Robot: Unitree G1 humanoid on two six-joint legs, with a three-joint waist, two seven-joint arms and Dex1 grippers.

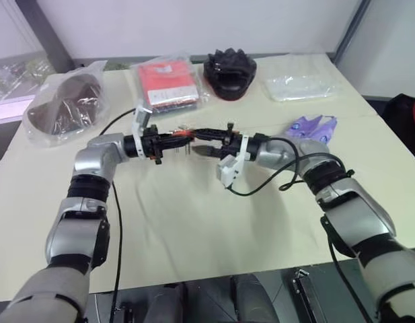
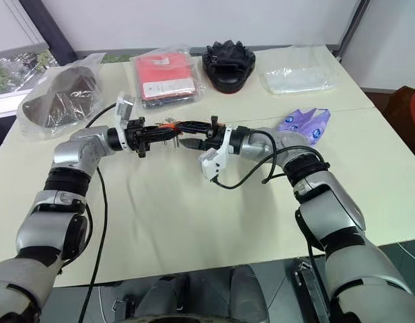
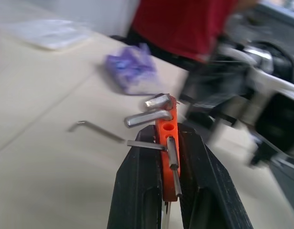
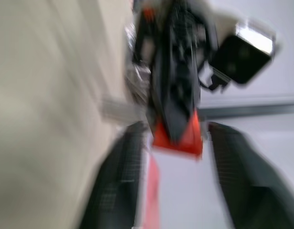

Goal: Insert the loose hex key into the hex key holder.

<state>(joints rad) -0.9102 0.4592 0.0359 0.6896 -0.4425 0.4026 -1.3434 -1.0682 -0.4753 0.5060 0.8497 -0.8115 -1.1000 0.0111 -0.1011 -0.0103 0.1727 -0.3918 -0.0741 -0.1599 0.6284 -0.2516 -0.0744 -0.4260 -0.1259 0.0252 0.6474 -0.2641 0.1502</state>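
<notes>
Orange hex key holder point(image 3: 166, 143) pinched in left end effector point(image 3: 166, 157); right end effector point(image 4: 173, 143) spread.

Both grippers meet tip to tip above mid-table, the left gripper point(image 3: 158, 191) clamped on the hex key holder point(image 3: 167, 143), so the right gripper point(image 4: 170, 176) blocks any approach from that side. The loose hex key point(image 3: 96, 130) is up at the holder. The red packet point(image 1: 167, 82) and purple bag point(image 1: 313, 126) crowd only the far half.
</notes>
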